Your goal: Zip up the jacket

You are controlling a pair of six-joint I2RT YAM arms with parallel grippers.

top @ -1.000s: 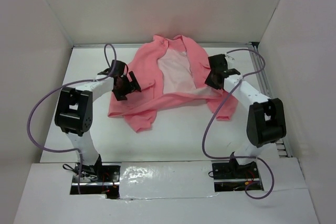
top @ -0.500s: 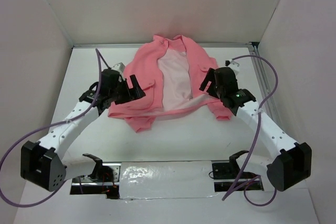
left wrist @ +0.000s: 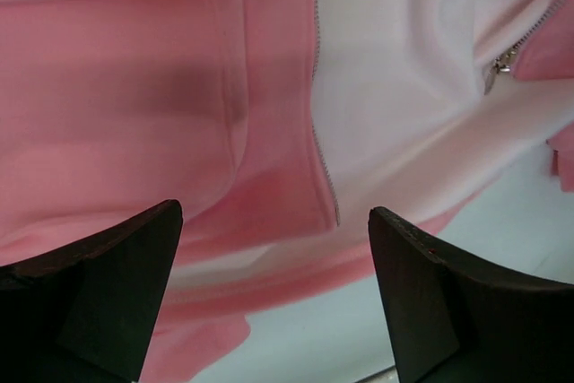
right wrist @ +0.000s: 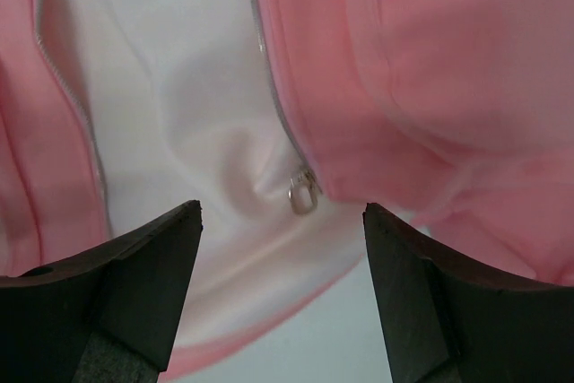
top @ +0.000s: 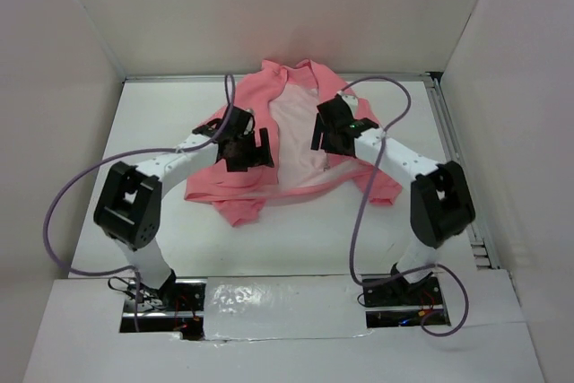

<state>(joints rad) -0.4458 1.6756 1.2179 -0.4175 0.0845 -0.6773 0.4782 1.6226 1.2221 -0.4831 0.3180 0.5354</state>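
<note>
The salmon-pink jacket point(top: 242, 118) lies open on the white table, its pale lining point(top: 296, 132) showing in the middle. My left gripper point(top: 256, 152) is open and empty, hovering over the jacket's left front panel near its hem. In the left wrist view the left zipper edge point(left wrist: 317, 114) runs down to the hem, and the slider point(left wrist: 500, 65) shows at the far right. My right gripper point(top: 325, 134) is open and empty above the lining. In the right wrist view the zipper slider point(right wrist: 303, 191) hangs at the bottom of the right zipper edge, between and just beyond the fingers.
White walls enclose the table on three sides. A metal rail point(top: 451, 136) runs along the right edge. Purple cables point(top: 63, 199) loop from both arms. Bare white table point(top: 305, 230) lies in front of the jacket.
Both grippers have moved inward from the jacket's outer edges to above its open front; the left now sits over the left panel, the right over the lining near the slider.
</note>
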